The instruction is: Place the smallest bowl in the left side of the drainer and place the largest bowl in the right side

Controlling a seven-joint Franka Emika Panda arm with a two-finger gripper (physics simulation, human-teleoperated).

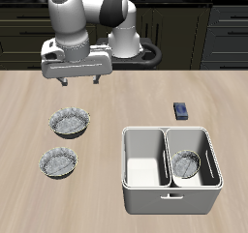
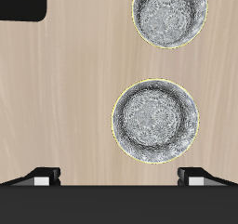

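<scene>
The largest bowl (image 1: 71, 122) sits on the table, grey and speckled, and also shows in the wrist view (image 2: 156, 120). My gripper (image 1: 79, 80) is open and empty, well above the table and just behind this bowl; its fingertips (image 2: 42, 177) stand wide apart. The smallest bowl (image 1: 186, 163) lies inside the drainer (image 1: 170, 200), in the compartment farther from the other bowls. The drainer's other compartment holds nothing.
A slightly smaller grey bowl (image 1: 58, 162) sits nearer the table's front edge, also seen in the wrist view (image 2: 170, 12). A small dark blue box (image 1: 181, 110) lies behind the drainer. A dark rounded shape (image 2: 20, 3) shows at the wrist view's edge.
</scene>
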